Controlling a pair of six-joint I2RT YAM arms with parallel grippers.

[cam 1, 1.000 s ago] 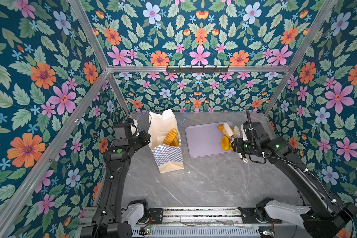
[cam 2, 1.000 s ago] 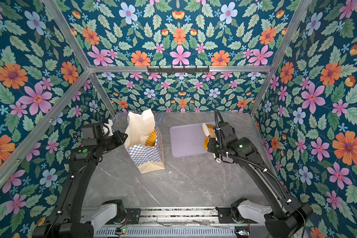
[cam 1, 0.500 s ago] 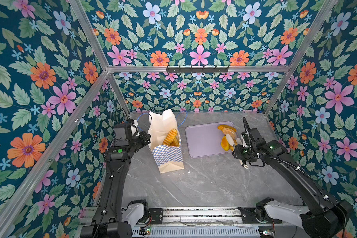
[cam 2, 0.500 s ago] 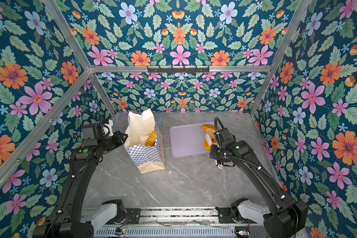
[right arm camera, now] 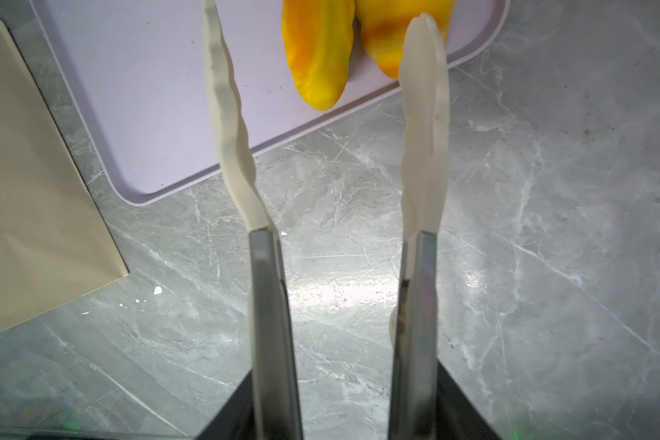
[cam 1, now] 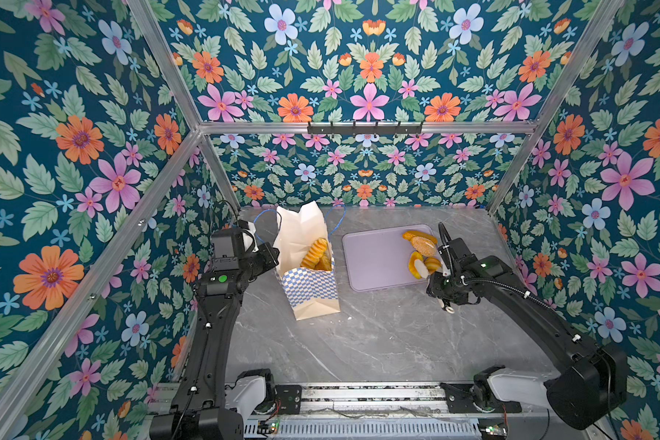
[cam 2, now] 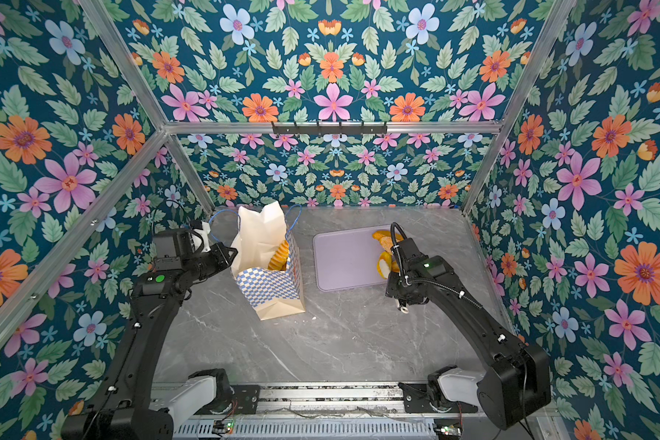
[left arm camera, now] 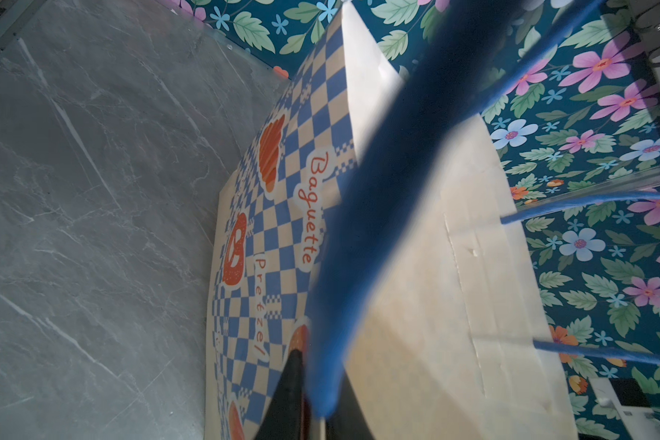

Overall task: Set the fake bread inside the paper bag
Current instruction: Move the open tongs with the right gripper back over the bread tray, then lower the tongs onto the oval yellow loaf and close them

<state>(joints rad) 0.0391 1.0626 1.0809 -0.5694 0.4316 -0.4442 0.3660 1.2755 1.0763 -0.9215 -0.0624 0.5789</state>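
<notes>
Step in hand, by judgement: picking the next piece of fake bread (cam 1: 414,263) off the lilac tray (cam 1: 374,266) for transfer to the paper bag (cam 1: 313,293). The right gripper (right arm camera: 317,15) is empty, its fingers (right arm camera: 231,125) spread apart over the grey surface (right arm camera: 511,266) with only the tips reaching past the tray's rim. A long yellow pastry (right arm camera: 315,57) lies just beyond the fingertips, roughly in line with the gap; a rounder yellow pastry (right arm camera: 387,38) sits close beside it, partly behind one fingertip, and whether the two touch cannot be told. In a top view a seeded loaf (cam 1: 423,245) and one more roll (cam 1: 416,234) lie farther beyond the fingertips on the same tray. Advance the fingers until the long pastry is centred in the gap, one finger on each long flank; steer the finger nearest the rounder pastry into the space between the two pieces so that it does not ride up on either. Lower without pressing the tips on the tray, then close slowly; the smooth toy will probably slip if pinched near its tapered end. The left gripper (cam 1: 274,254) has its fingers closed on the bag's rim beside a blue cord handle (left arm camera: 397,171), and the bag stands upright at those fingertips, mouth open, a ridged roll (cam 1: 315,251) already inside. Lift clear of the tray's rim before crossing to the mouth.
</notes>
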